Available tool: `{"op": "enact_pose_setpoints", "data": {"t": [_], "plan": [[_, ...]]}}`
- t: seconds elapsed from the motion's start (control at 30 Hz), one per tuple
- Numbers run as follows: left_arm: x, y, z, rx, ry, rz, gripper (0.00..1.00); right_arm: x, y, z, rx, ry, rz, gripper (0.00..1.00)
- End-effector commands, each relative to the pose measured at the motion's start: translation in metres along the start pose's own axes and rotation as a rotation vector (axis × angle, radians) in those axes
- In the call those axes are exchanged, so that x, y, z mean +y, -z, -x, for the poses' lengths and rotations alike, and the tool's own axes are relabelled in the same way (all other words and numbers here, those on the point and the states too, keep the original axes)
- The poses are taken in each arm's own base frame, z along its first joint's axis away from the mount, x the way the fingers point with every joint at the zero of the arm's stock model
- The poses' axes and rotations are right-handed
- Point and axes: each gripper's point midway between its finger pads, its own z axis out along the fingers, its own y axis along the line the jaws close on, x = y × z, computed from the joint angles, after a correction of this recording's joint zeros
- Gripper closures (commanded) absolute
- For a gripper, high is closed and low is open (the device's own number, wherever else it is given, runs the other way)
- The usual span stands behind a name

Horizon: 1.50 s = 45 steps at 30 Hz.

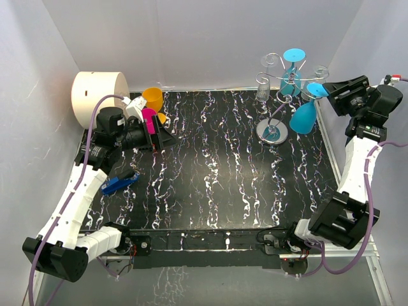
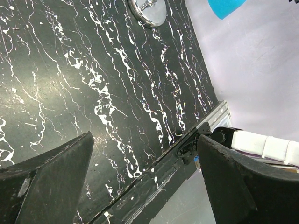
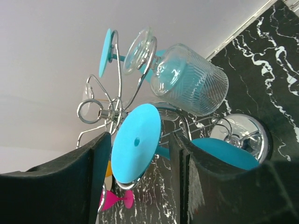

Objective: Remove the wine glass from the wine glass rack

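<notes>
Task object: the cyan plastic wine glass (image 1: 304,118) hangs upside down from an arm on the right side of the silver wire wine glass rack (image 1: 263,131), bowl down and tilted outward.
Rack position: far right of the black marble-patterned table (image 1: 217,178), upright on its round disc base.
Right gripper (image 3: 140,139): at the hanging glass's flat foot, fingers apart, one on each side of the foot disc; contact cannot be confirmed.
Left gripper (image 2: 145,179): above the left side of the table, fingers spread wide, nothing between them.
Other load on rack: a second cyan wine glass (image 1: 292,70) and two clear glasses, all inverted.
Left rear corner: cream cylinder (image 1: 99,95), orange cup (image 1: 153,99).
</notes>
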Motion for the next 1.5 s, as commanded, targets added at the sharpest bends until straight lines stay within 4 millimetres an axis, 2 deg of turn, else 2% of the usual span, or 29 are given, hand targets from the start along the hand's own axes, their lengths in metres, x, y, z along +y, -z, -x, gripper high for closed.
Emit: {"op": "enact_pose_setpoints", "data": {"t": [0.0, 0.33, 0.7, 0.87, 1.13, 1.47], "plan": [[-0.006, 0.005, 0.001, -0.005, -0.019, -0.012, 0.08, 0.02, -0.001, 0.015, -0.042, 0.012, 0.086, 0.52], [-0.006, 0.004, 0.003, -0.006, -0.014, -0.008, 0.08, 0.012, -0.006, 0.009, -0.023, -0.034, 0.086, 0.64], [-0.006, 0.006, 0.003, -0.006, -0.005, 0.003, 0.08, 0.01, -0.009, 0.008, -0.025, -0.109, 0.086, 0.85], [-0.005, 0.006, 0.002, -0.007, 0.0, 0.006, 0.08, 0.014, -0.007, 0.008, -0.031, -0.157, 0.094, 0.92], [-0.006, 0.006, 0.002, -0.008, 0.013, 0.004, 0.09, 0.03, 0.0, 0.012, -0.04, -0.234, 0.143, 1.0], [-0.004, 0.005, 0.001, -0.004, 0.019, 0.007, 0.09, 0.041, 0.011, 0.006, -0.009, -0.259, 0.16, 1.0]]}}
